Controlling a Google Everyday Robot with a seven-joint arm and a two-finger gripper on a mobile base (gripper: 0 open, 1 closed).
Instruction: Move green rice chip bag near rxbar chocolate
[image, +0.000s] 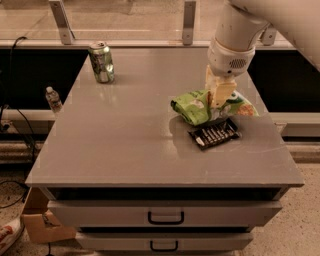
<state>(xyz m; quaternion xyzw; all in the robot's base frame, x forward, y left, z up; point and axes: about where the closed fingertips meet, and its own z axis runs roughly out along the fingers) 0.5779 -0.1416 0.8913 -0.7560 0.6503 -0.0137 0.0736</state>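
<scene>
One gripper is letting go of the chip bag, with the chocolate bar just beside it; a high release could drop the bag onto the bar.

The gripper releases crumpled green rice chip bag just behind dark rxbar chocolate.
</scene>
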